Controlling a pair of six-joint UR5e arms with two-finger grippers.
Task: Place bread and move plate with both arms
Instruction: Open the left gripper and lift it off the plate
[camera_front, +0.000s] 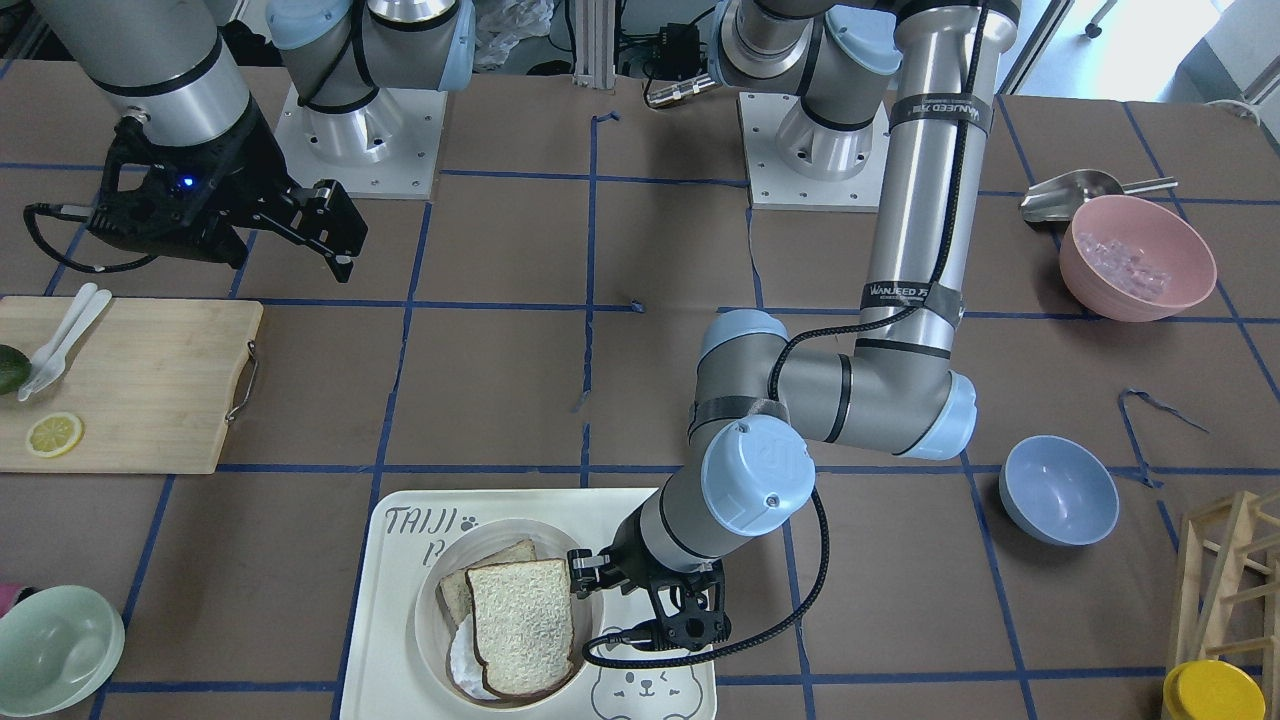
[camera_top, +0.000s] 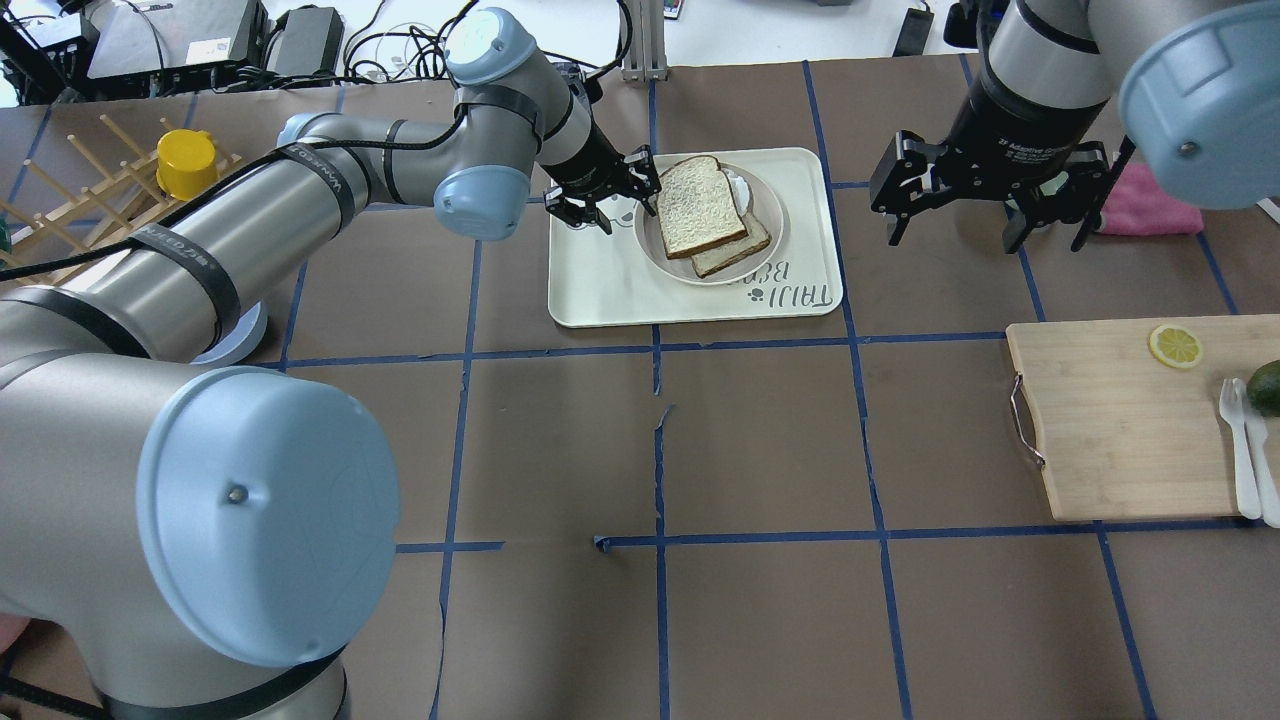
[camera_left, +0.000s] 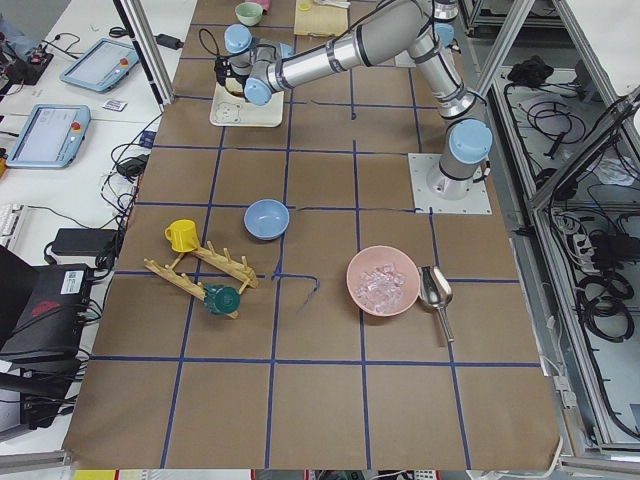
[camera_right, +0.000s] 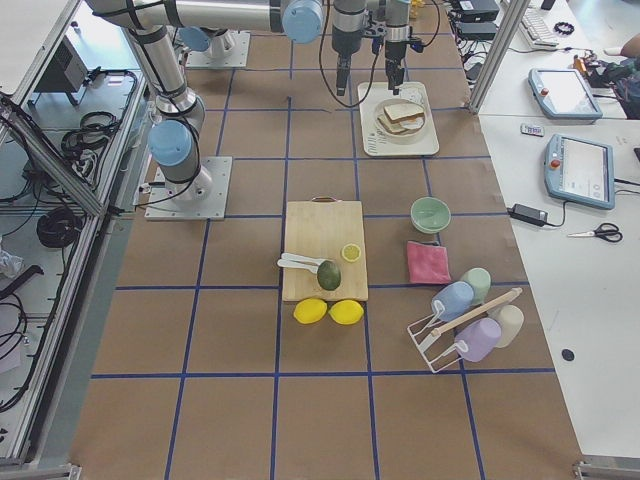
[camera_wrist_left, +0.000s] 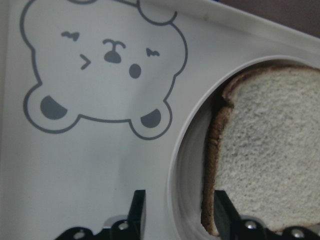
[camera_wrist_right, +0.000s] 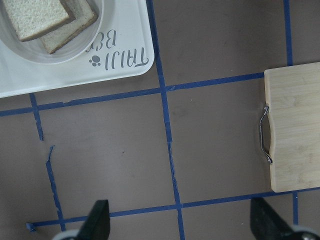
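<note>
The bread (camera_front: 520, 625) lies flat on the round cream plate (camera_front: 430, 640), on top of a smaller tan slice (camera_front: 460, 585). The plate stands on the bear tray (camera_front: 390, 620). My left gripper (camera_front: 588, 575) is at the plate's rim. In the left wrist view its half-open jaws (camera_wrist_left: 179, 215) straddle the rim (camera_wrist_left: 182, 160), one finger outside and one over the bread's crust (camera_wrist_left: 270, 150), not clamped. My right gripper (camera_top: 985, 238) is wide open and empty. It hovers over the table beside the tray (camera_top: 600, 290), apart from the plate (camera_top: 775, 200).
A wooden cutting board (camera_top: 1120, 430) holds a lemon slice (camera_top: 1175, 346), white cutlery and an avocado. A pink cloth (camera_top: 1150, 210) lies to the right of the right gripper. A blue bowl (camera_front: 1058, 490), a pink bowl (camera_front: 1137, 257), a green bowl (camera_front: 55, 650) and a rack with a yellow cup (camera_top: 187, 163) stand around.
</note>
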